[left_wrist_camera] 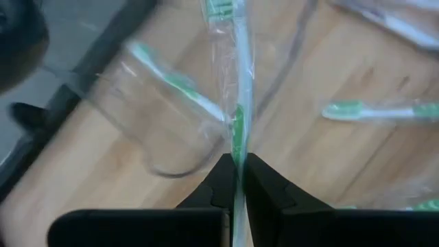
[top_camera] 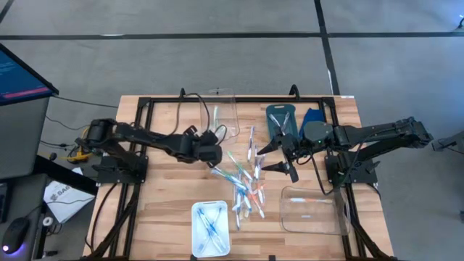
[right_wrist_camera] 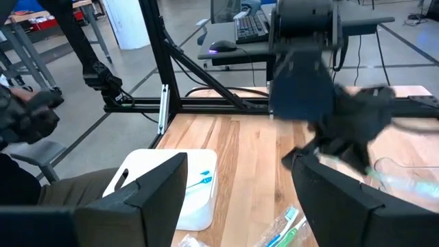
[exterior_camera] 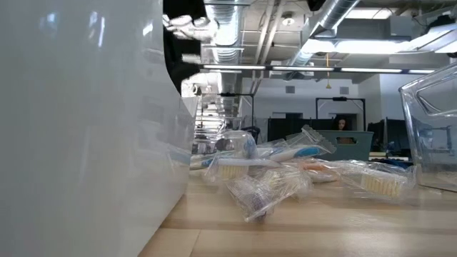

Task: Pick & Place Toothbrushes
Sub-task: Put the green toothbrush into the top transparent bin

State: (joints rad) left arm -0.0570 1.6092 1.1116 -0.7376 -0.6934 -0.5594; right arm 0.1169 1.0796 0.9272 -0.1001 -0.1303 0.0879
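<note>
Left gripper (left_wrist_camera: 236, 180) clamps a green toothbrush (left_wrist_camera: 238, 130) above the table.

A grey concrete floor (top_camera: 217, 18) crossed by dark seam lines fills the upper part of the high view. At its left edge a monitor (top_camera: 18, 76) glows blue. The wooden table (top_camera: 159, 210) sits at centre. In the low view, exposed silver ducts (exterior_camera: 228, 28) and strip lights (exterior_camera: 371, 46) run along the ceiling at upper right, above dark office screens (exterior_camera: 285, 128) at mid-frame.
</note>
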